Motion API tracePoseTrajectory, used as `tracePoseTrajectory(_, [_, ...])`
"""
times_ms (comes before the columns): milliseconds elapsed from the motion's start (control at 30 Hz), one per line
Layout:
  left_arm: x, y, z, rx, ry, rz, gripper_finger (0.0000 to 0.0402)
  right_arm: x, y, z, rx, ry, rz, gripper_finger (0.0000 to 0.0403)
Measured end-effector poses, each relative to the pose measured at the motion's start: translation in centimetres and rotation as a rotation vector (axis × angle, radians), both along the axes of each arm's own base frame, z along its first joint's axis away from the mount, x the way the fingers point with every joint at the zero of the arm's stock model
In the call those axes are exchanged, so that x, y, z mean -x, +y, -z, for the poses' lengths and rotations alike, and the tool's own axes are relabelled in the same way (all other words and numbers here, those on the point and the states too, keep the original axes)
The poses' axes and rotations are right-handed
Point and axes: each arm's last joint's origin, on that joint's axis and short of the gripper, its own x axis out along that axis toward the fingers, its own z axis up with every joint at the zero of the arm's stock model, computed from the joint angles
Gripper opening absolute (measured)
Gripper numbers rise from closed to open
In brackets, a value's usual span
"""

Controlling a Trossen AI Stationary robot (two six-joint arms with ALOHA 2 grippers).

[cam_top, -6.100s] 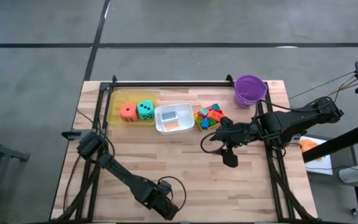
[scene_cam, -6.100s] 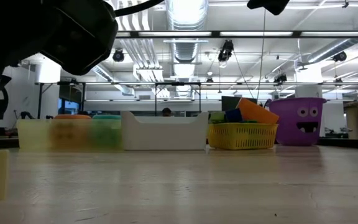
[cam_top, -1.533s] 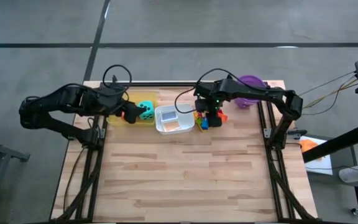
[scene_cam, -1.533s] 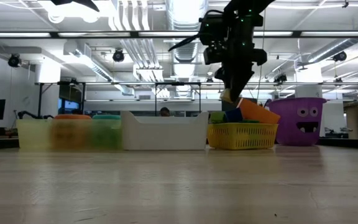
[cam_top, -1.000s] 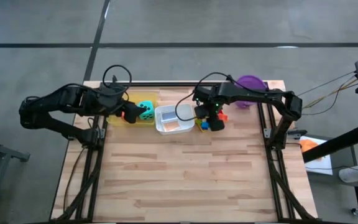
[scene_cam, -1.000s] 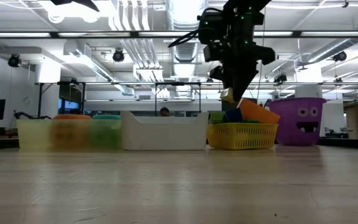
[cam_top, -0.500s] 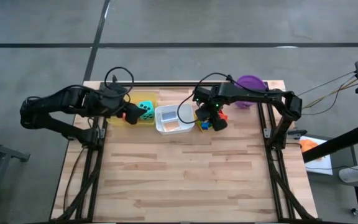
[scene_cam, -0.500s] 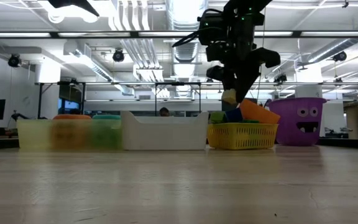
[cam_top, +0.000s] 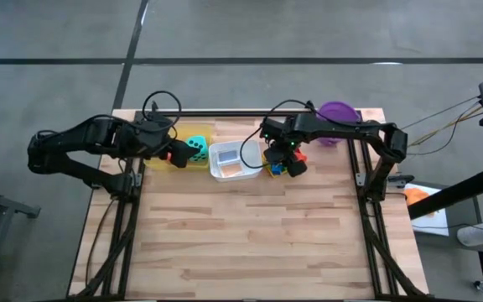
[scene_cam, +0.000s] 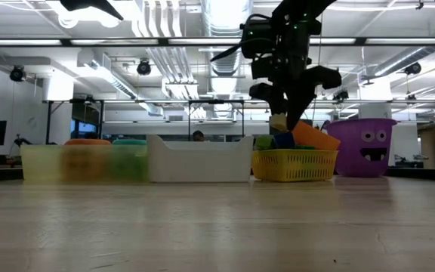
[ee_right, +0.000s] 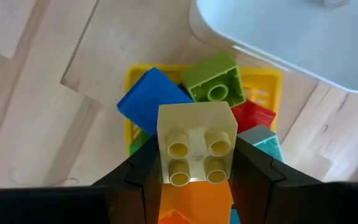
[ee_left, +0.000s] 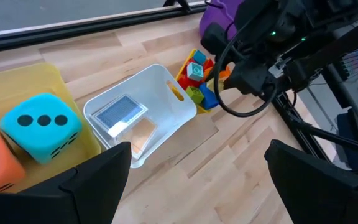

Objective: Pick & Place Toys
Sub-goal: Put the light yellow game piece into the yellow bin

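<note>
Right gripper (ee_right: 194, 163): closed on a cream block (ee_right: 196, 148), which is held just above the yellow basket (ee_right: 265, 88) of mixed blocks; over the last second the load has been shifted slightly over that basket, so a pick is judged complete and transfer pending. Left gripper (ee_left: 191, 168): wide open, empty, high above the table, well apart from the yellow basket.

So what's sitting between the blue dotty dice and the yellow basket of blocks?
The white tray, seen from above, stands between the teal die and the yellow basket; two cards lie inside.
</note>
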Motion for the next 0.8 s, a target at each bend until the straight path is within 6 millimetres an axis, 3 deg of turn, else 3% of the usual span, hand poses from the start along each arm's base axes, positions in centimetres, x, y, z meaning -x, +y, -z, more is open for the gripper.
tracePoseTrajectory(800, [0.00,-0.01,0.00,0.001,0.000,0.003,0.0367,0.09,0.03,0.62,0.015,0.004,-0.077,0.0132])
